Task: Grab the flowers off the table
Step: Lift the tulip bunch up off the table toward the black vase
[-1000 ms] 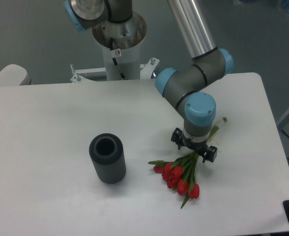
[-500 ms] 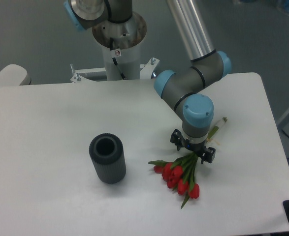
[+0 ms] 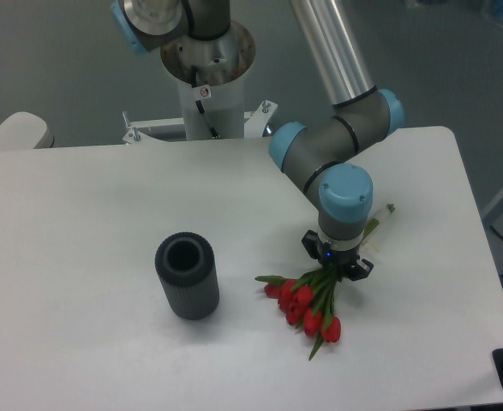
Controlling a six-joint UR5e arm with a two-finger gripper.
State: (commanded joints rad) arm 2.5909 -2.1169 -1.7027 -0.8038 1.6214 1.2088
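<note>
The flowers (image 3: 306, 303), a small bunch of red tulips with green stems, lie at the front right of the white table (image 3: 88, 214). The buds point toward the front edge. The stem ends (image 3: 381, 216) poke out behind the wrist. My gripper (image 3: 337, 267) points straight down over the stems just behind the buds. Its fingers are drawn in around the stems, shut on the flowers. The blue-capped wrist hides the middle of the stems.
A dark grey ribbed cylinder (image 3: 187, 276) stands upright left of the flowers, about a hand's width from the buds. The robot's base (image 3: 206, 64) rises behind the table's far edge. The table's right edge (image 3: 478, 231) runs close to the arm.
The gripper's fingers have drawn inward onto the stems. The bunch has shifted slightly up and to the left with it.
</note>
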